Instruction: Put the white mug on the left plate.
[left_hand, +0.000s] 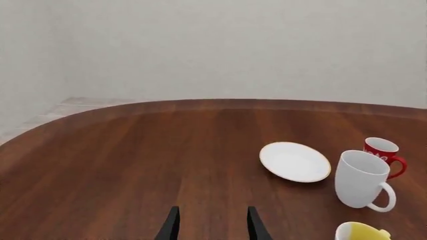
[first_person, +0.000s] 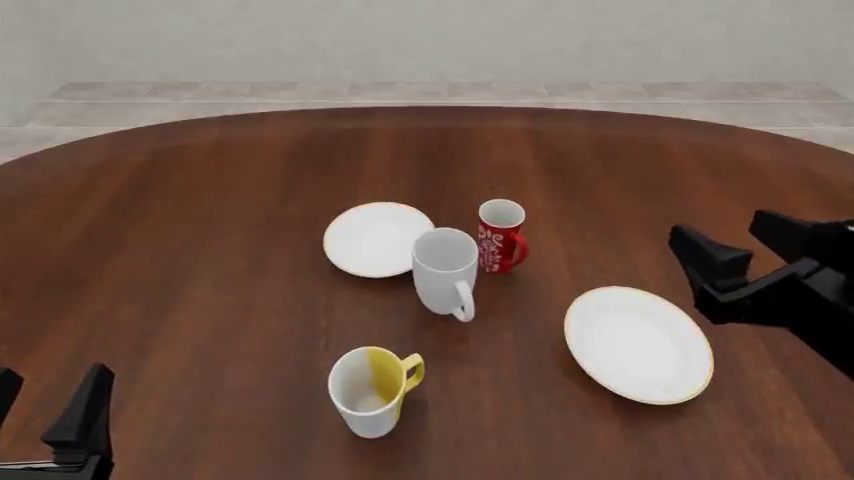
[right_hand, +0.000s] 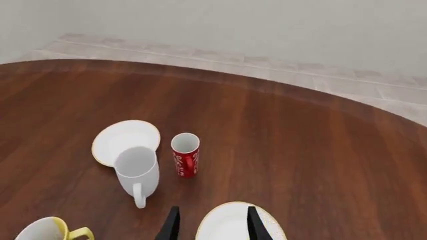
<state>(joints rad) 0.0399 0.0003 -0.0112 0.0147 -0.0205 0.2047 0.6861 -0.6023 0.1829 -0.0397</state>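
Observation:
The white mug (first_person: 445, 268) stands upright near the table's middle, its loop handle turned toward the arms' side. It touches or overlaps the front right edge of the left plate (first_person: 374, 238), a small white plate with a thin yellow rim. Both also show in the left wrist view, mug (left_hand: 360, 179) and plate (left_hand: 295, 161), and in the right wrist view, mug (right_hand: 137, 170) and plate (right_hand: 127, 139). My left gripper (first_person: 47, 385) hangs open at the front left corner, far from the mug. At the right, my right gripper (first_person: 725, 232) is open and holds nothing.
A red patterned mug (first_person: 501, 235) stands just right of the white mug. In front of them sits a white-and-yellow mug (first_person: 367, 390). A larger white plate (first_person: 638, 343) lies at the front right, below the right gripper. The table's curved far edge (first_person: 427, 110) borders a tiled floor.

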